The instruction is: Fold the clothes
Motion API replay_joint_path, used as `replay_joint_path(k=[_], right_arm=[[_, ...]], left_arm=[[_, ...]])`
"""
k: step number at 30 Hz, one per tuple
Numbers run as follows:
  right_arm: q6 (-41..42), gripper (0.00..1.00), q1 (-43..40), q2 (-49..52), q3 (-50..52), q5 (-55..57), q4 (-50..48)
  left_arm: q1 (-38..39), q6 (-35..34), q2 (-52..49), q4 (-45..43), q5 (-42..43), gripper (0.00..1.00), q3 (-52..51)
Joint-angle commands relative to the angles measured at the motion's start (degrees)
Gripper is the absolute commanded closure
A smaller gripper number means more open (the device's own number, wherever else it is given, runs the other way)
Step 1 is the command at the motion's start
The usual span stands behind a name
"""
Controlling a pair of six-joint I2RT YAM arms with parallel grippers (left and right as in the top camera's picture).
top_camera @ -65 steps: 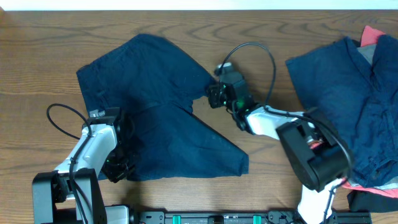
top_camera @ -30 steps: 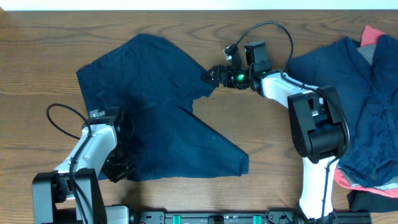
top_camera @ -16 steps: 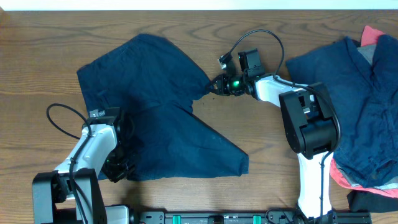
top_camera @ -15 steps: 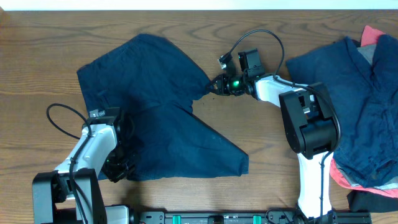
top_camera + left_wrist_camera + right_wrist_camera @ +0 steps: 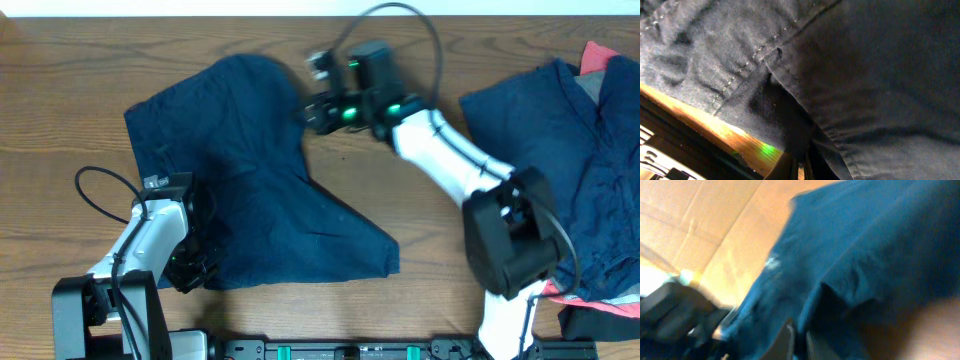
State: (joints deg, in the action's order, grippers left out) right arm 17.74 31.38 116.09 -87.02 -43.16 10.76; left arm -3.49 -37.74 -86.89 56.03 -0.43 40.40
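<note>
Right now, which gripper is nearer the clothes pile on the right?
Right. Right gripper pinches the shorts at their upper right edge, left of the pile; left gripper is farther left, at their near hem.

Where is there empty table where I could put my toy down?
The table is bare left of the shorts, above the left arm. It is also bare in the wedge between the shorts' lower leg and the right arm. The right side is crowded with the pile of clothes.
</note>
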Motion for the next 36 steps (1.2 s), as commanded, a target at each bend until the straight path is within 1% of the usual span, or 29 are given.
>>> replay_joint_path(k=[1,2,3,5,7,9,11,13,18,21,23,25,29,33,36], right_arm=[[-6.8,0.9,7.2,1.0,0.5,4.3,5.8],[-7.9,0.87,9.0,1.3,0.5,7.3,8.2],[-9.4,0.78,11.3,1.6,0.5,12.1,11.3],[-10.4,0.46,14.3,1.9,0.5,21.0,15.1],[-10.3,0.39,16.3,2.0,0.5,29.0,17.2],[-9.3,0.25,17.1,1.9,0.5,35.8,17.8],[-6.9,0.21,16.6,1.5,0.5,39.8,17.7],[-5.8,0.19,15.4,0.9,0.3,41.1,17.6],[-3.8,0.17,9.6,-2.7,0.3,40.6,16.8],[-3.8,0.16,5.1,-4.6,0.3,38.0,16.4],[-3.8,0.15,1.9,-4.8,0.3,34.1,16.3],[-3.8,0.16,-1.6,-4.0,0.5,26.4,15.6],[-3.5,0.17,-5.9,-0.5,0.5,12.7,12.7],[-3.4,0.16,-7.1,4.7,0.5,2.0,7.1],[-2.5,0.16,-6.8,8.3,0.5,-3.3,1.6]], left_arm=[[0.0,-0.9,0.4,0.0,-1.1,0.93,-0.2],[0.0,-0.9,0.4,0.0,-1.1,0.94,-0.2],[0.0,-0.9,0.4,0.0,-1.1,0.93,-0.2],[0.0,-0.9,0.4,0.0,-1.1,0.93,-0.2],[0.0,-0.9,0.4,0.0,-1.1,0.93,-0.2],[0.0,-0.9,0.4,0.0,-1.1,0.93,-0.2],[0.0,-0.9,0.4,0.0,-1.1,0.93,-0.2],[0.0,-0.9,0.4,0.0,-1.1,0.93,-0.2],[0.0,-0.9,0.4,-0.2,-1.1,0.93,-0.2],[0.0,-0.9,0.4,-0.4,-1.1,0.93,-0.2],[0.0,-0.9,0.4,-0.4,-1.1,0.93,-0.2],[0.0,-0.9,0.4,-0.5,-1.1,0.93,-0.2],[0.0,-0.9,0.4,-0.7,-1.1,0.93,-0.2],[0.0,-0.9,0.4,-0.7,-1.1,0.93,-0.2],[0.0,-0.9,0.4,-0.9,-1.1,0.93,-0.2]])
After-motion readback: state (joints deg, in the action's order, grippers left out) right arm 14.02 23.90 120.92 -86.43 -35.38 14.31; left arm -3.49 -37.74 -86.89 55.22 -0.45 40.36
